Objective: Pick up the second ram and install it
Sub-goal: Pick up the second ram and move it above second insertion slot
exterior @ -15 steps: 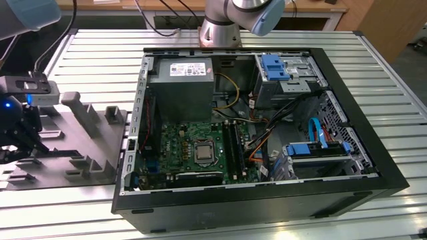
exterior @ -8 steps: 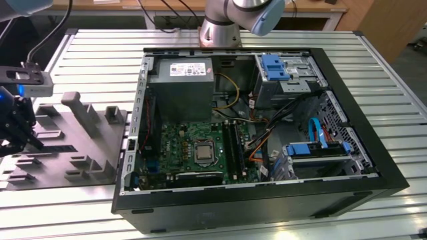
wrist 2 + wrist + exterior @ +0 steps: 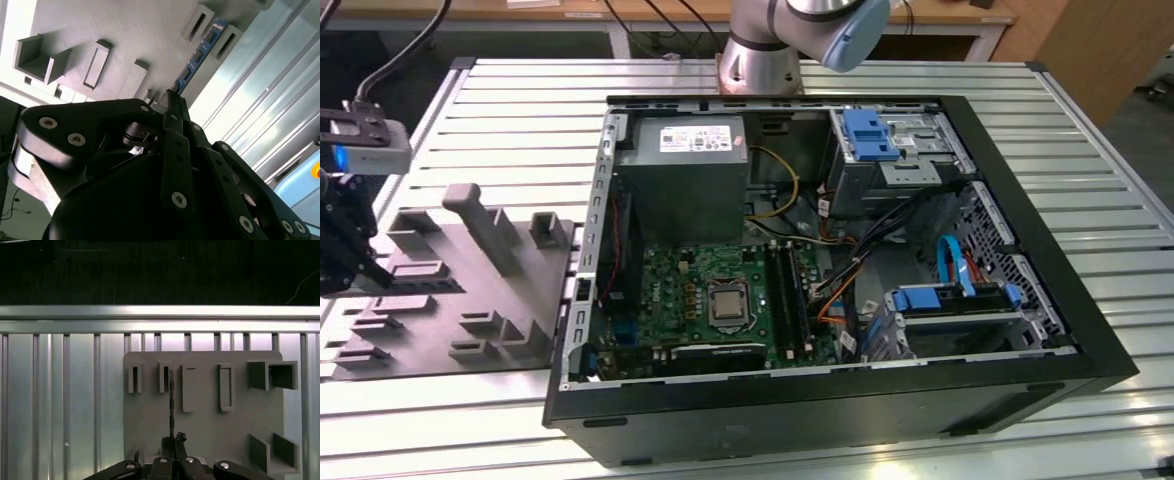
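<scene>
1 black gripper [image 3: 172,439] w/ bolted link fingers, tips pressed together, pinching the second ram [image 3: 202,47]. It is 1 thin, flat blue-green circuit-board stick w/ a row of dark chips, and looks like a thin dark line edge-on in the first wrist view. Ram sits over 1 matte grey moulded fixture plate [image 3: 210,435], far end by the narrow holders; can't tell if seated or lifted.

Plate has 2 narrow slotted holders, 2 rectangular open frames, plus boxy pockets. It lies on a ribbed silver aluminium-slat table [image 3: 50,405].

Ext. view: 1 open black PC tower case [image 3: 854,420] on the plate's right (the exterior view's right). Inside: 1 green motherboard [image 3: 674,285], 1 grey boxy metal power supply [image 3: 680,190].
</scene>
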`<state>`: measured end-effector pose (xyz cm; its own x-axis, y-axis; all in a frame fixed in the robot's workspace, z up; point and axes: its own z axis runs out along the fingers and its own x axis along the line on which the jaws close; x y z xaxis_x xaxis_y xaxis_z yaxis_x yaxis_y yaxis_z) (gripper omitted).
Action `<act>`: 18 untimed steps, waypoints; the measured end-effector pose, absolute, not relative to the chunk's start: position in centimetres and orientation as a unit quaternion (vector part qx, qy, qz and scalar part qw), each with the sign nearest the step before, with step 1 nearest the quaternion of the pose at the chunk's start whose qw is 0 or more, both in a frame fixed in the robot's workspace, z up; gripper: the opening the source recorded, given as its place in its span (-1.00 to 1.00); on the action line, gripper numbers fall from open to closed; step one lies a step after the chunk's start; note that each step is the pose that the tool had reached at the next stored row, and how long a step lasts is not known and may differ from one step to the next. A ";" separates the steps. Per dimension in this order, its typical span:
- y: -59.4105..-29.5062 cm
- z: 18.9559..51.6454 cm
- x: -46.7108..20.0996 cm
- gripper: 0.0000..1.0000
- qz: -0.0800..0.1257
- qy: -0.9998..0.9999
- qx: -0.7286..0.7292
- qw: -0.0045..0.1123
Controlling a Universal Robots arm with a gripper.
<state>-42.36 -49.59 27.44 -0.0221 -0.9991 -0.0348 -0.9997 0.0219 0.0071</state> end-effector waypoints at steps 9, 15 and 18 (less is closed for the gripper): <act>-49.6 29.6 -42.4 -0.77 0.015 0.715 -0.699 0.010; -49.6 31.2 -42.4 -0.77 0.015 0.715 -0.699 0.010; -49.6 31.9 -42.4 -0.77 0.015 0.715 -0.699 0.010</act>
<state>-42.36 -49.59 31.93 -0.0220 -0.9992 -0.0348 -0.9997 0.0218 0.0072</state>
